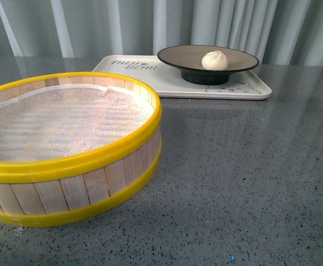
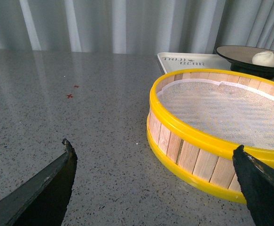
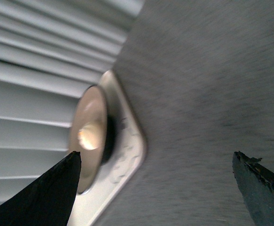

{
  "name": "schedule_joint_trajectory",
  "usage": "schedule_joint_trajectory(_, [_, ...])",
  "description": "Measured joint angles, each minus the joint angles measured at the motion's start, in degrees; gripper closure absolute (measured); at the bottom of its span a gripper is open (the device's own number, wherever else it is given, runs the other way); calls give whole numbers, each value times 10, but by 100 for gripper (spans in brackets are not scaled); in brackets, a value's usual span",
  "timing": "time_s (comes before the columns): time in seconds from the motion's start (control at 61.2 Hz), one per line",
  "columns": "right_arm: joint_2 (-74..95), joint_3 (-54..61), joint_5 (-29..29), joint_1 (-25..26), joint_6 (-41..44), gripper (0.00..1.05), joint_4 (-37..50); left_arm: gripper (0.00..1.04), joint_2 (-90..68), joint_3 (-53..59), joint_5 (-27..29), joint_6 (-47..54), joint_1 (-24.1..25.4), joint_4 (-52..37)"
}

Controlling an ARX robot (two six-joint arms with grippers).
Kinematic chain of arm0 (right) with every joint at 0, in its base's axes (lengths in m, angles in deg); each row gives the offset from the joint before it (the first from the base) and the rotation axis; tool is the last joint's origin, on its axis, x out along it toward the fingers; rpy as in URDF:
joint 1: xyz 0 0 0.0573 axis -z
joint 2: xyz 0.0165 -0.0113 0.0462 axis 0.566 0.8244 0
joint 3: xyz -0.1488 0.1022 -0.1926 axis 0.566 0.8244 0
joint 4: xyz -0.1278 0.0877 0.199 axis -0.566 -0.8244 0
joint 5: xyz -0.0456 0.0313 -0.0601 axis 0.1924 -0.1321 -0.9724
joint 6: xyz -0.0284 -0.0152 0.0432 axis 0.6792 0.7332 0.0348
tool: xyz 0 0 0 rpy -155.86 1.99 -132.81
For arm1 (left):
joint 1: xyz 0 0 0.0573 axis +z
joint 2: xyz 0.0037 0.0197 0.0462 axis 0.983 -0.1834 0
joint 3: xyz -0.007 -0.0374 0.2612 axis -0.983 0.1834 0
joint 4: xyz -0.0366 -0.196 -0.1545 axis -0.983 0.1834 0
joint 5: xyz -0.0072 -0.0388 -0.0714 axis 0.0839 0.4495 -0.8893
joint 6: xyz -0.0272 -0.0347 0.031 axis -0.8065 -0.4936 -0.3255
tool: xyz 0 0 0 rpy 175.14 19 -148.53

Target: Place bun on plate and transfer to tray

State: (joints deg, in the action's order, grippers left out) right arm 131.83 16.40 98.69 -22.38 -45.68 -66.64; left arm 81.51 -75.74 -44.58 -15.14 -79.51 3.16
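The cream-white bun [image 1: 214, 60] rests in the middle of the grey-brown plate [image 1: 178, 55], and the black-rimmed plate stands on the white tray [image 1: 167, 83] at the back of the table. From the left wrist, bun [image 2: 264, 58], plate [image 2: 230, 52] and tray [image 2: 174, 61] show beyond the steamer basket. My left gripper [image 2: 155, 150] hangs open over bare tabletop beside the basket. The right wrist view is blurred: my right gripper [image 3: 155, 157] is open over the table, well short of the tray [image 3: 127, 160], plate [image 3: 87, 103] and bun [image 3: 87, 136]. Neither gripper shows in the front view.
A wide yellow-rimmed wooden steamer basket [image 1: 95, 183] with a white cloth liner fills the near left of the grey speckled table [image 1: 250, 177]. From the left wrist, the basket [image 2: 183, 146] lies close beside the jaws. Pale curtains [image 1: 150, 25] hang behind the table.
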Motion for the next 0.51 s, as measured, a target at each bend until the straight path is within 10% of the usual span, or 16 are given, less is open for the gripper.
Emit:
schedule_joint_trajectory(0.147, [-87, 184, -53, 18, 309, 32, 273, 7, 0, 0, 0, 0, 0, 0])
schedule_joint_trajectory(0.278, [-146, 277, -66, -16, 493, 57, 346, 7, 0, 0, 0, 0, 0, 0])
schedule_joint_trajectory(0.507, [-229, 372, -106, -46, 554, 102, 349, 7, 0, 0, 0, 0, 0, 0])
